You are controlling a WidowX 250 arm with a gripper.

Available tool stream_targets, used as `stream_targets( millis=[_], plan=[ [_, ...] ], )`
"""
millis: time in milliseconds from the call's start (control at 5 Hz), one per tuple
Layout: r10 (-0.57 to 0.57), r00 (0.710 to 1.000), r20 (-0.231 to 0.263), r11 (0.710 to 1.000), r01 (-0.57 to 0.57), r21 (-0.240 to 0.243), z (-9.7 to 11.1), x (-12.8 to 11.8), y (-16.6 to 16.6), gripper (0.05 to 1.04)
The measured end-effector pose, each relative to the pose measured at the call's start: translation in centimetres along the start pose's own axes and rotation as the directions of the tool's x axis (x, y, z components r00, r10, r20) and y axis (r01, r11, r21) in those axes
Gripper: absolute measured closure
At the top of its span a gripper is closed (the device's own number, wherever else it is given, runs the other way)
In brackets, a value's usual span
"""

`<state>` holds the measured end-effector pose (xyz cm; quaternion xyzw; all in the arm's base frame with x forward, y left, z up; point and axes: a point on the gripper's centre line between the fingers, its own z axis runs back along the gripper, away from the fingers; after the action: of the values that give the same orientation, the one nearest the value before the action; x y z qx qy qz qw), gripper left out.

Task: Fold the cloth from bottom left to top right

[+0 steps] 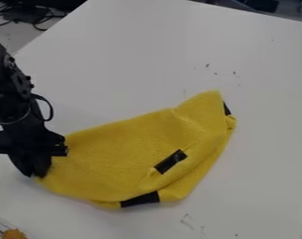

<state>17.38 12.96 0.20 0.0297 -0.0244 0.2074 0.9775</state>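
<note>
Orange and rough-surfaced, a small object (14, 234) lies at the near left corner, cut off by the edge and apart from the work; what it is cannot be made out. Farther in, on the white table (253, 186), a yellow cloth (115, 154) spreads slantwise from the left side to right of centre, its long upper edge climbing to a raised-looking peak. Layers overlap along its lower right side, so it seems partly doubled or bunched there rather than laid flat. Three black strips mark it: one on the upper face (170, 161), one at the lower edge (140, 199), one beside the peak (226, 108). They look like tape, perhaps put there to mark places on the fabric.

The black robot arm (16, 112) hangs at the left, its pincer (35, 173) pointing down at the cloth's left end. Whether the pincer is clenched on the fabric or merely resting against it, one cannot tell. Its place suits the job, since that end is the likely part to be carried over. The next move probably calls for a secure hold, a modest lift and a sweep toward the upper right. Soft fabric with loose layers could slip free, or drag along whole instead of folding.
</note>
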Motion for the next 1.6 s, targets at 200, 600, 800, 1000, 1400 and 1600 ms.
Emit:
stream_targets(
  millis=[200,600,800,1000,1400,1600],
  plan=[
    [0.019,0.999,-0.028,0.999,-0.018,0.044,1.8,-0.6,-0.2,0.956],
    [0.023,1.0,-0.002,0.995,-0.022,0.097,7.6,1.0,-3.5,1.019],
    [-0.023,0.998,0.05,0.998,0.02,0.058,9.6,3.3,-8.4,1.02],
    [-0.096,0.994,0.061,0.995,0.096,0.008,9.4,5.7,-13.7,1.02],
    [-0.246,0.969,0.007,0.969,0.246,-0.03,8.3,9.4,-21.7,1.02],
    [-0.329,0.944,-0.031,0.943,0.327,-0.057,7.1,10.9,-25.6,1.02]
  ],
)
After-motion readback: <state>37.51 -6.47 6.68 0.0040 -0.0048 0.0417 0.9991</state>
